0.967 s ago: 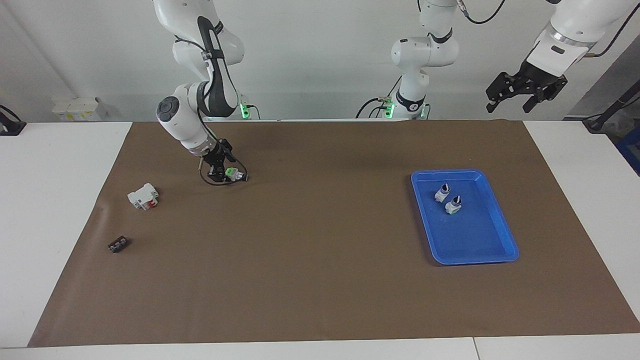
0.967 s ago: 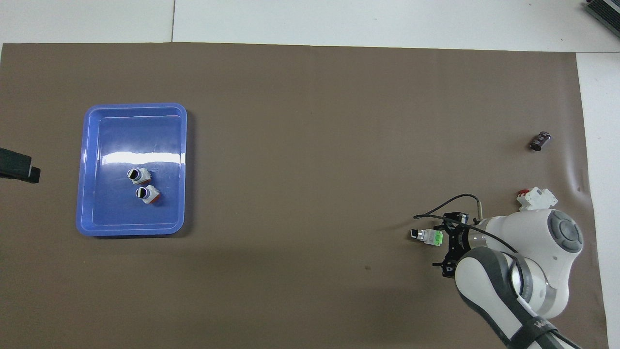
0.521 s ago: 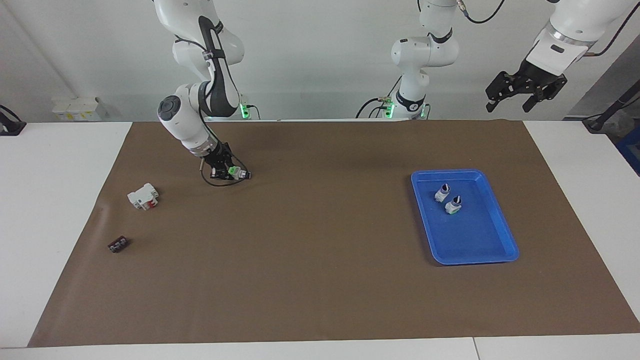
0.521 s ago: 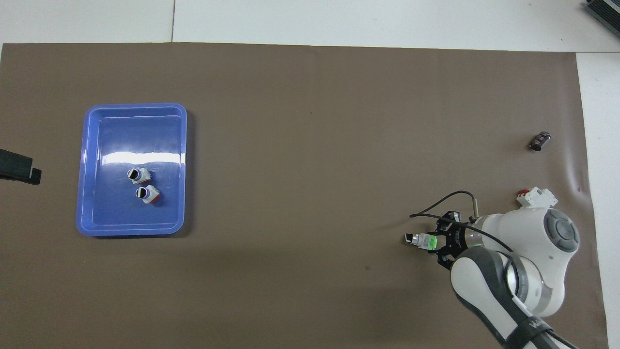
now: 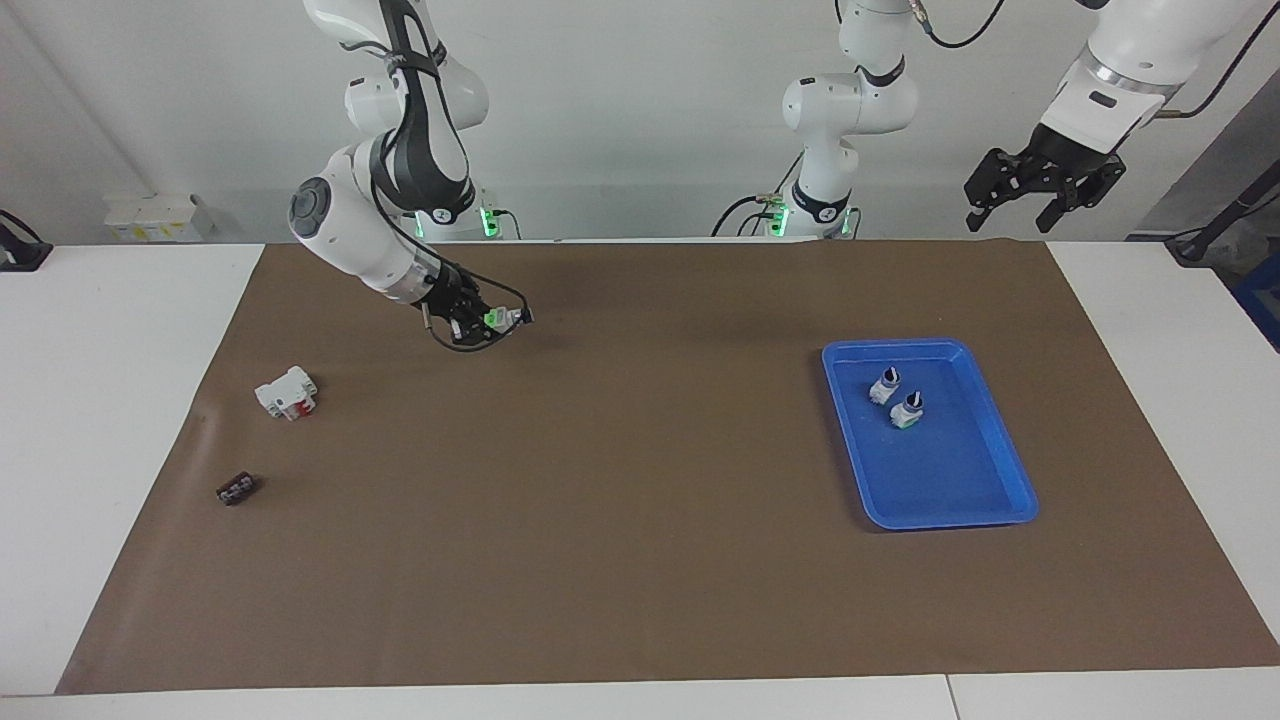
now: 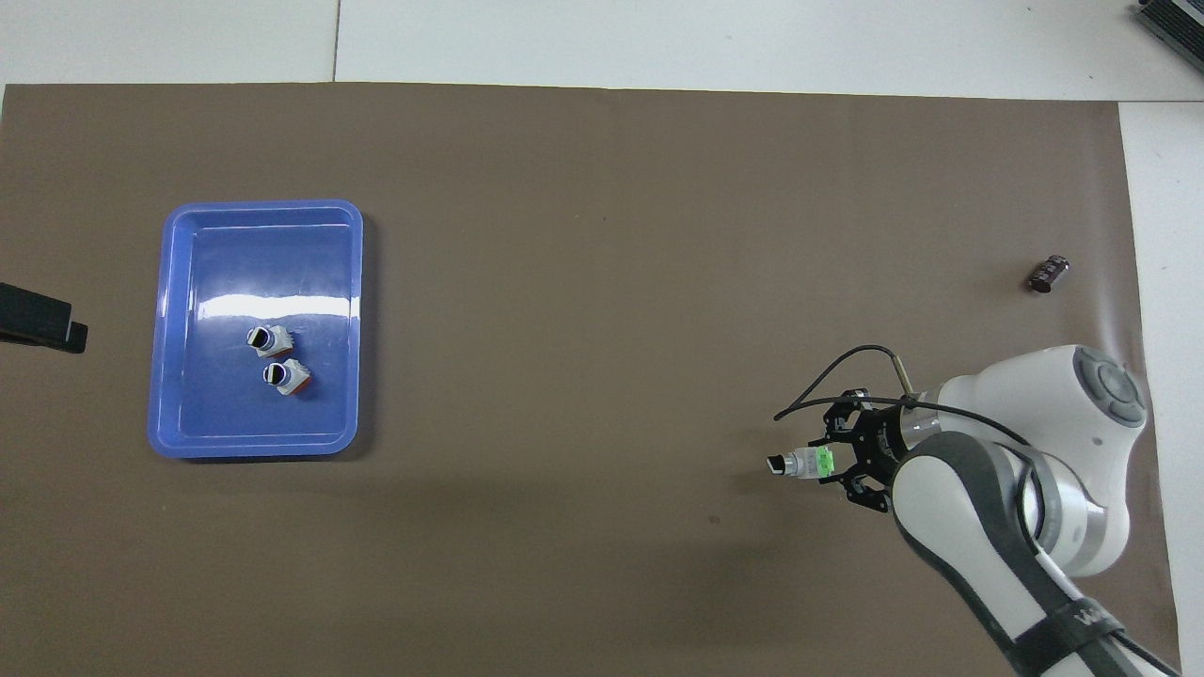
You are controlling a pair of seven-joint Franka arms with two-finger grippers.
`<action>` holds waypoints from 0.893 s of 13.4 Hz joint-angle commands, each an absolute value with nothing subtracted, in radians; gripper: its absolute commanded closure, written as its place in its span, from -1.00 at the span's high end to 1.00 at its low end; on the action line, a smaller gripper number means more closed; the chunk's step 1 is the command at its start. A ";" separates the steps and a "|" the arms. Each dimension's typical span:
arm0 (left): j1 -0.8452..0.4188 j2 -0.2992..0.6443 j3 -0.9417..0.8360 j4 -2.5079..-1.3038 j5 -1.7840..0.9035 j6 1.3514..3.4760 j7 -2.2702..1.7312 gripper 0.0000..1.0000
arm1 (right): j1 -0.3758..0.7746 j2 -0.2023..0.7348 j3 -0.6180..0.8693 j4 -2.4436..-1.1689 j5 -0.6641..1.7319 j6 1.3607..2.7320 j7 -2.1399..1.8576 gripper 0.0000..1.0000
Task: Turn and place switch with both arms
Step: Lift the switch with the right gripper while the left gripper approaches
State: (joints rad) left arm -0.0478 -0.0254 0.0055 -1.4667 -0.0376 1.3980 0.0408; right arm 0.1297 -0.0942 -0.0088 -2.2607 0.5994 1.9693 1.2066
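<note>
My right gripper (image 5: 484,318) is shut on the switch (image 5: 508,318), a small white body with a green patch and a black knob. It holds the switch lying sideways above the brown mat (image 5: 640,560), at the right arm's end. The overhead view shows the right gripper (image 6: 840,461) with the switch (image 6: 800,463) sticking out of it, knob end toward the tray. My left gripper (image 5: 1040,186) hangs open and empty, high over the table's edge at the left arm's end. Only its tip (image 6: 38,320) shows in the overhead view.
A blue tray (image 5: 960,505) at the left arm's end holds two more switches (image 5: 885,384) (image 5: 907,410). A white block with red parts (image 5: 287,392) and a small black block (image 5: 236,489) lie at the right arm's end.
My right gripper has lifted the switch off the mat and carried it a little toward the middle of the table. The left gripper has barely shifted.
</note>
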 commanded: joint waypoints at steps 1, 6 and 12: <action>-0.060 -0.069 -0.012 -1.534 -0.092 1.434 0.025 0.84 | 0.133 -0.045 -0.011 -2.101 0.734 1.835 1.177 -1.00; -0.060 -0.121 -0.084 -1.653 -0.314 1.532 -0.159 0.81 | 0.161 -0.041 0.031 -2.010 1.012 1.758 1.230 -1.00; -0.060 -0.158 -0.215 -1.724 -0.570 1.621 -0.616 0.80 | 0.376 0.023 0.035 -1.876 1.063 1.929 1.425 -1.00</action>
State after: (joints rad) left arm -0.0547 -0.1139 -0.1998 -1.6722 -0.5021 1.5856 -0.4860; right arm 0.3347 -0.0114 0.0355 -1.9187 1.0420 1.8898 1.4006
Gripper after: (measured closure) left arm 0.097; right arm 0.581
